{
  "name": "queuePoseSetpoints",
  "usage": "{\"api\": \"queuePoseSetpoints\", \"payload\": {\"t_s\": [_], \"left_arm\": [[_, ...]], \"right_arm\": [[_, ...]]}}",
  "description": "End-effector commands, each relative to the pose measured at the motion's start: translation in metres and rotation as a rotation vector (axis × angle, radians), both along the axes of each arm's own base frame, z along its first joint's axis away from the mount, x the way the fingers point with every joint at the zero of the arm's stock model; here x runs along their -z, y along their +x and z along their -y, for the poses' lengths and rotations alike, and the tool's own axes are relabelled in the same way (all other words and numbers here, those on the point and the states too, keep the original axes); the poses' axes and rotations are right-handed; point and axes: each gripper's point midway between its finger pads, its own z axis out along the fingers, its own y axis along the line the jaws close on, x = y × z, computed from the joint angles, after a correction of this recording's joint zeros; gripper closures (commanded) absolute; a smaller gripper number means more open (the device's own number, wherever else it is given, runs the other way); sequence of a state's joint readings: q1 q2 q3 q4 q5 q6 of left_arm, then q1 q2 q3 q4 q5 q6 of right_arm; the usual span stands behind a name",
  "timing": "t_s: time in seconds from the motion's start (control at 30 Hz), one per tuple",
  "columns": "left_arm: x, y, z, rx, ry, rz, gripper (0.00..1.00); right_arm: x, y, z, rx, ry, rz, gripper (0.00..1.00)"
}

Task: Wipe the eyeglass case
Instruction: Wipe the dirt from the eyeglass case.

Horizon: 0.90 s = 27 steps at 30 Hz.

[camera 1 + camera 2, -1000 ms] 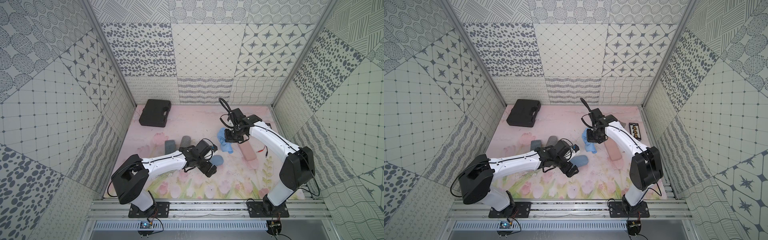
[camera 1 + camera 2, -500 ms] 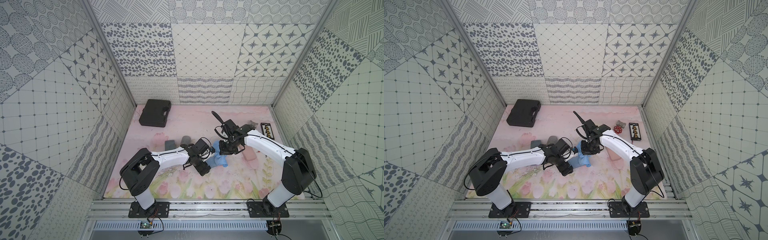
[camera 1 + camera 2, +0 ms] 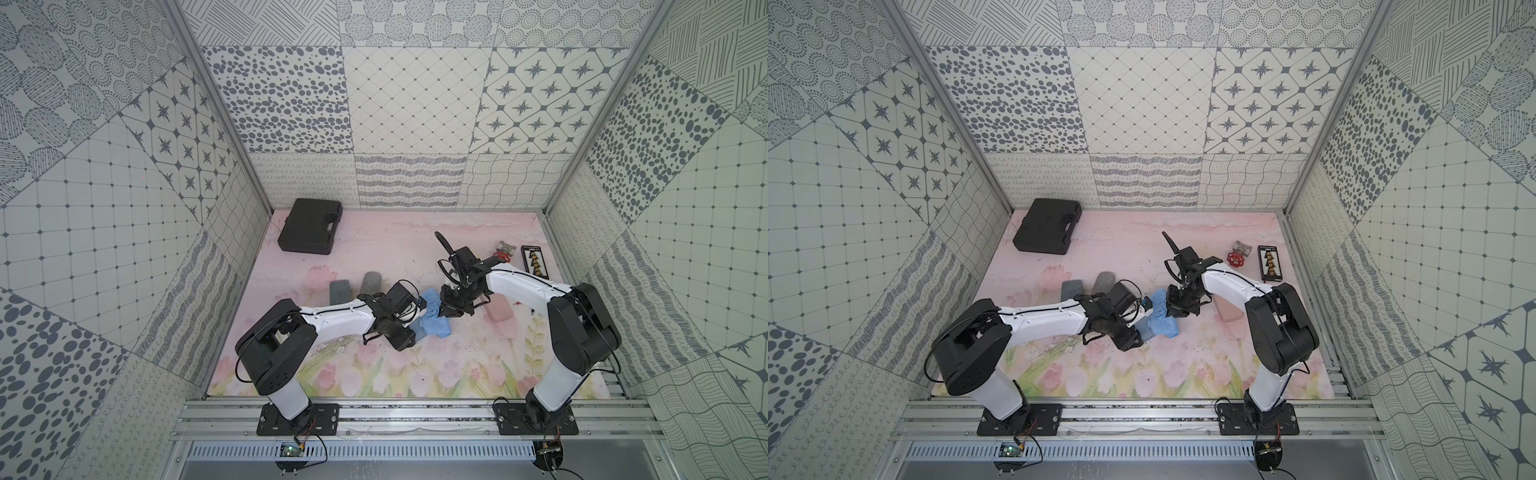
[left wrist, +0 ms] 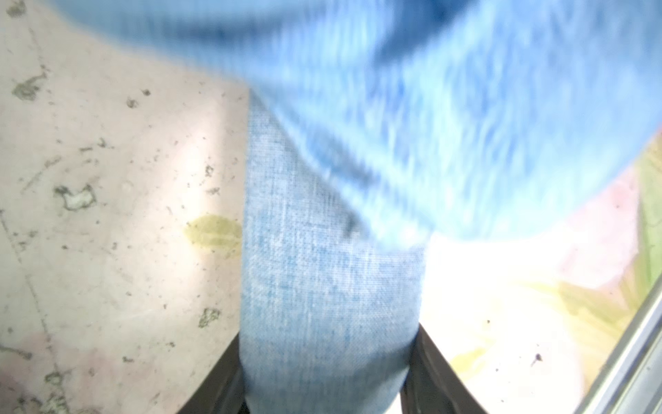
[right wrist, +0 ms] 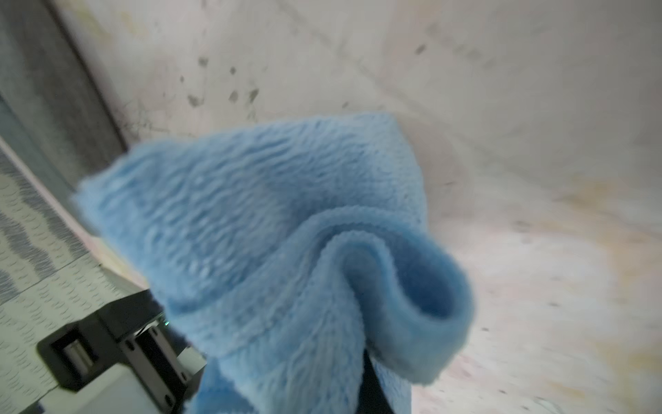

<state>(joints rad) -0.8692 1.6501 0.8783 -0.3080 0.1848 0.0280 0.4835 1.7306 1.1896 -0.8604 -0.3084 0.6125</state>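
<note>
Denim-look case [image 4: 329,272] sits mid mat [image 3: 374,249], well off every edge, with the left gripper [image 4: 327,335] clamped across one end. It looks light and stiff-shelled, the weave grippy, so that end hold should steady it. Right gripper [image 3: 451,309] pinches the soft cloth [image 3: 434,322], draped over the case.

The eyeglass case [image 4: 329,304] is long and narrow, covered in a pale blue denim-like weave; it lies near the middle of the pink floral counter [image 4: 107,215]; its near end sits clamped between the jaws of the left gripper [image 4: 326,380]; its far end is hidden under the cloth [image 4: 465,107], a fluffy light-blue towel, bunched and folded, pinched by the right gripper [image 3: 451,309] and draped over the case; in both top views only a darker blue sliver of the case shows beside the cloth.
</note>
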Motion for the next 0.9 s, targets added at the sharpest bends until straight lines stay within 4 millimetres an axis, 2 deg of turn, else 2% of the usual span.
{"api": "queuePoseSetpoints", "payload": {"t_s": [0.0, 0.1, 0.17, 0.23, 0.27, 0.3, 0.33, 0.4, 0.47, 0.5, 0.53, 0.57, 0.6, 0.67, 0.7, 0.8, 0.87], "left_arm": [[0.003, -0.007, -0.002, -0.026, 0.000, 0.002, 0.72], [-0.003, -0.009, 0.001, -0.030, -0.029, 0.021, 0.75], [-0.007, -0.009, 0.001, -0.043, -0.042, 0.026, 0.76], [-0.010, -0.012, 0.003, -0.050, -0.058, 0.029, 0.78], [-0.010, -0.013, 0.004, -0.056, -0.064, 0.032, 0.79], [-0.010, -0.014, 0.005, -0.063, -0.068, 0.033, 0.79], [-0.009, -0.015, 0.005, -0.071, -0.069, 0.034, 0.81], [-0.008, -0.016, 0.004, -0.093, -0.064, 0.041, 0.85], [-0.005, -0.018, 0.002, -0.117, -0.054, 0.045, 0.90], [-0.004, -0.018, 0.002, -0.128, -0.049, 0.045, 0.92], [-0.002, -0.020, 0.001, -0.135, -0.044, 0.040, 0.94], [0.000, -0.020, 0.000, -0.144, -0.034, 0.039, 0.96], [0.001, -0.021, 0.000, -0.150, -0.024, 0.040, 0.97], [0.003, -0.020, -0.003, -0.169, -0.008, 0.039, 0.97], [0.003, -0.019, -0.003, -0.176, -0.006, 0.043, 0.97], [0.000, -0.017, -0.003, -0.187, -0.010, 0.047, 0.96], [-0.003, -0.017, -0.001, -0.190, -0.021, 0.048, 0.94]], "right_arm": [[-0.021, 0.010, 0.035, -0.104, -0.280, 0.131, 1.00], [-0.031, -0.006, -0.006, -0.183, -0.175, 0.123, 1.00], [-0.029, -0.026, -0.049, -0.198, -0.008, 0.073, 1.00], [-0.025, -0.041, -0.081, -0.184, 0.147, 0.013, 1.00], [-0.020, -0.046, -0.090, -0.163, 0.210, -0.020, 1.00], [-0.014, -0.046, -0.091, -0.135, 0.247, -0.047, 1.00], [-0.004, -0.045, -0.082, -0.090, 0.266, -0.072, 1.00], [0.022, -0.035, -0.044, 0.007, 0.224, -0.114, 1.00], [0.041, -0.026, 0.013, 0.030, 0.019, -0.113, 1.00], [0.041, -0.017, 0.039, 0.007, -0.128, -0.069, 1.00], [0.029, -0.006, 0.061, -0.035, -0.283, 0.000, 1.00], [0.011, 0.005, 0.071, -0.075, -0.387, 0.073, 1.00], [-0.005, 0.012, 0.072, -0.103, -0.432, 0.132, 1.00], [-0.032, 0.015, 0.048, -0.152, -0.372, 0.208, 1.00], [-0.038, 0.011, 0.031, -0.167, -0.302, 0.210, 1.00], [-0.042, -0.021, -0.031, -0.163, 0.026, 0.102, 1.00], [-0.037, -0.043, -0.070, -0.114, 0.259, -0.002, 1.00]]}}
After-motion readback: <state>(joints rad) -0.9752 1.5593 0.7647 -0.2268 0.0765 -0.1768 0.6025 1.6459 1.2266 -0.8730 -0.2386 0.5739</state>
